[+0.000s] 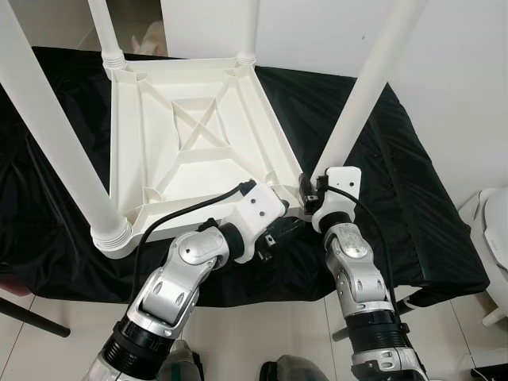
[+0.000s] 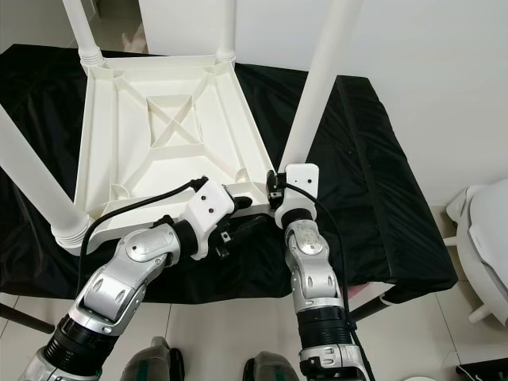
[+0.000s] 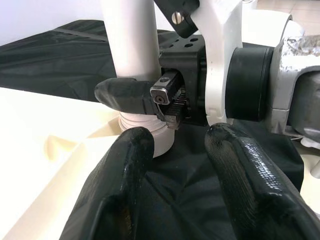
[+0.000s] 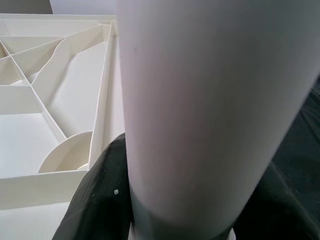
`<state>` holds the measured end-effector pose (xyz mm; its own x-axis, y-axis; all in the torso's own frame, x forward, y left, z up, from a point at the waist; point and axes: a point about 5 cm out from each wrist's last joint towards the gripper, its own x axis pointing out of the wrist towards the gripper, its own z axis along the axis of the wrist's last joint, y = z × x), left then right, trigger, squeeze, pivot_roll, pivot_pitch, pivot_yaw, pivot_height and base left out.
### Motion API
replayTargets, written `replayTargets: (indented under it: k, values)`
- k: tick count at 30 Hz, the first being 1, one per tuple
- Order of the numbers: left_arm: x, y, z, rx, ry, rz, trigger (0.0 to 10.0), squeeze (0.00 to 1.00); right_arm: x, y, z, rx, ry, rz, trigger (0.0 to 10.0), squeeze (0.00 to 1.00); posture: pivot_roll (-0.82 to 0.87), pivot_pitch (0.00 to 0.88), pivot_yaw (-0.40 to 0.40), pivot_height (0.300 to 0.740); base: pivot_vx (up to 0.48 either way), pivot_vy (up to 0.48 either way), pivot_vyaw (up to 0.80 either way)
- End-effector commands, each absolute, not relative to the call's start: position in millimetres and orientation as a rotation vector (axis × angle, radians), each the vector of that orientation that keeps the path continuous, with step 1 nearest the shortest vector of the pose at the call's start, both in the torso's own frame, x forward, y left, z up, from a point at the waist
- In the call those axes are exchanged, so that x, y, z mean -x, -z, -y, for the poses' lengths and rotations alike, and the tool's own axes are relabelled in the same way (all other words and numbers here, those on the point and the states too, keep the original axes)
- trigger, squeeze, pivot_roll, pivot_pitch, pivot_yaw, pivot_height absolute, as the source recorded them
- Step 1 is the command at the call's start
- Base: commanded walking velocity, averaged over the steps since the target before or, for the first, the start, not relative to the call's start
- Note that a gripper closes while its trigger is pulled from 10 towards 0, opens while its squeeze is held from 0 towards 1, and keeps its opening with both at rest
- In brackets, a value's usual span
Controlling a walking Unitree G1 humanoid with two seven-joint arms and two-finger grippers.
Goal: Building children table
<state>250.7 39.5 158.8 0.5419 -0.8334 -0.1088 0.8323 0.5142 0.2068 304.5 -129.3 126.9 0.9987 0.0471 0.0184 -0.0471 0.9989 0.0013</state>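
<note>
From the head, the white plastic children's table [image 1: 190, 135] lies upside down on a worktop draped in black cloth [image 1: 397, 198], its ribbed underside facing up and a leg standing at each of its four corners. The right gripper [image 1: 308, 189] is at the foot of the near right leg [image 1: 361, 103], low by the socket; the left gripper [image 1: 278, 234] sits just in front of that same corner, off the tabletop's edge.

Along the left wrist, its two black fingers [image 3: 125, 190] stand apart with only cloth between them, holding nothing. Beyond them one finger of the right gripper wraps the leg just above its threaded collar [image 3: 150, 135].

Along the right wrist, the leg [image 4: 210, 110] runs close up between the fingers, one dark finger [image 4: 102, 195] pressed to its side: closed on the leg.

The table looks like light, stiff moulded plastic; the smooth round legs are probably slippery and would twist in a loose grasp. The best hold seems low on the leg, near the collar, with the tabletop rim steadied against turning.
</note>
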Motion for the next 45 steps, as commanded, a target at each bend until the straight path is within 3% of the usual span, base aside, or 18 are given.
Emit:
replayTargets:
  k: [1,2,3,11,15,16,18,20,28,34,36,45]
  values:
    - [-250.1,-157.7,-39.3,-0.235,0.986,-0.002,10.0,0.00,-301.5,-114.4,140.9,0.035,-0.009,-0.054,10.0,0.00,-0.10,0.000,-0.065,0.740,0.000,0.000,0.00]
    - [-250.1,-157.7,-39.3,-0.235,0.986,-0.002,10.0,0.00,-301.5,-114.4,140.9,0.035,-0.009,-0.054,10.0,0.00,-0.10,0.000,-0.065,0.740,0.000,0.000,0.00]
    - [-250.5,-158.1,-39.7,-0.234,0.983,-0.001,10.0,0.00,-302.5,-117.0,144.8,0.033,-0.001,-0.050,10.0,1.00,-0.10,0.001,-0.065,0.740,0.000,0.000,0.00]
    - [-251.9,-159.4,-41.1,-0.232,0.975,0.000,10.0,0.00,-308.2,-126.5,159.0,0.007,-0.129,-0.007,10.0,1.00,-0.10,0.009,-0.061,0.740,0.000,0.000,0.00]
    - [-252.6,-159.2,-41.9,-0.233,0.973,-0.001,10.0,0.00,-313.5,-132.5,170.0,0.029,-0.326,0.011,10.0,0.97,-0.10,0.012,-0.056,0.740,0.000,0.000,0.00]
    - [-252.9,-159.3,-42.3,-0.233,0.973,-0.002,10.0,0.00,-314.4,-134.1,170.6,0.048,-0.407,0.012,10.0,0.00,-0.10,0.011,-0.053,0.740,0.000,0.000,0.00]
    - [-252.9,-159.3,-42.3,-0.233,0.973,-0.002,10.0,0.00,-314.4,-134.1,170.6,0.048,-0.407,0.012,10.0,0.00,-0.10,0.011,-0.053,0.740,0.000,0.000,0.00]
    - [-254.0,-159.6,-42.8,-0.234,0.972,-0.003,10.0,0.00,-316.1,-136.3,169.8,0.096,-0.564,0.011,10.0,0.00,-0.10,0.008,-0.049,0.740,0.000,0.000,0.00]
    - [-255.8,-160.2,-44.5,-0.236,0.967,-0.003,10.0,0.00,-329.2,-131.8,162.5,0.180,-0.773,-0.021,10.0,0.00,-0.09,0.001,-0.051,0.740,0.000,0.000,0.00]
    - [-255.3,-160.4,-44.9,-0.236,0.965,-0.003,10.0,0.00,-333.7,-129.2,163.7,0.212,-0.806,-0.046,10.0,0.00,-0.08,0.000,-0.055,0.740,0.000,0.000,0.00]
    - [-254.8,-160.5,-45.2,-0.234,0.963,-0.004,10.0,0.00,-336.2,-126.8,169.6,0.217,-0.805,-0.069,0.0,0.00,-0.07,0.000,-0.057,0.740,0.000,0.000,0.00]
    - [-252.9,-159.8,-44.7,-0.233,0.966,-0.007,10.0,0.00,-334.4,-119.9,177.6,0.193,-0.822,-0.075,0.0,0.00,-0.07,0.000,-0.055,0.740,0.000,0.000,0.00]
